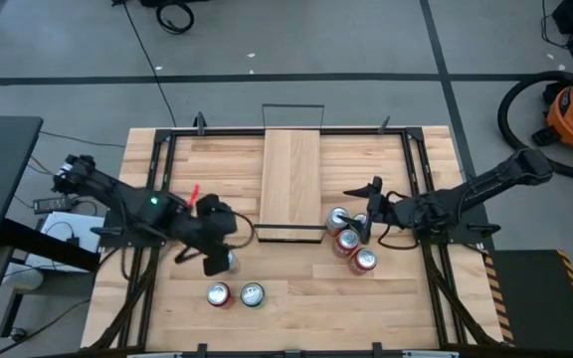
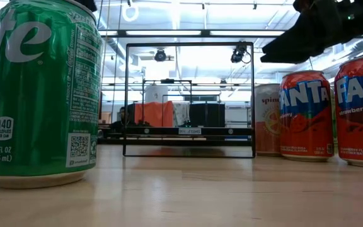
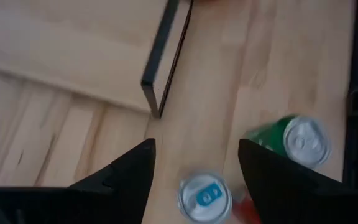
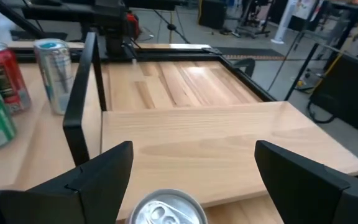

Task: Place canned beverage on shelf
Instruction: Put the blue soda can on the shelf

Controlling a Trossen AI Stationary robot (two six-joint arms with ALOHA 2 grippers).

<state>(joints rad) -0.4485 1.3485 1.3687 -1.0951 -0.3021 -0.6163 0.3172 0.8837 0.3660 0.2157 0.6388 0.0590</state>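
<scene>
Overhead, seven cans (image 1: 343,241) show beside the shelf (image 1: 290,177); wrist views reveal left hand (image 3: 194,163) and right hand (image 4: 191,165) spread.

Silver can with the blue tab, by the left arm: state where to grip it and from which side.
Grip the silver can by its round side wall, coming down from above: it stands upright, lid up, and the open left end effector hangs over it, one finger each side. Keep off the green can close by.
</scene>
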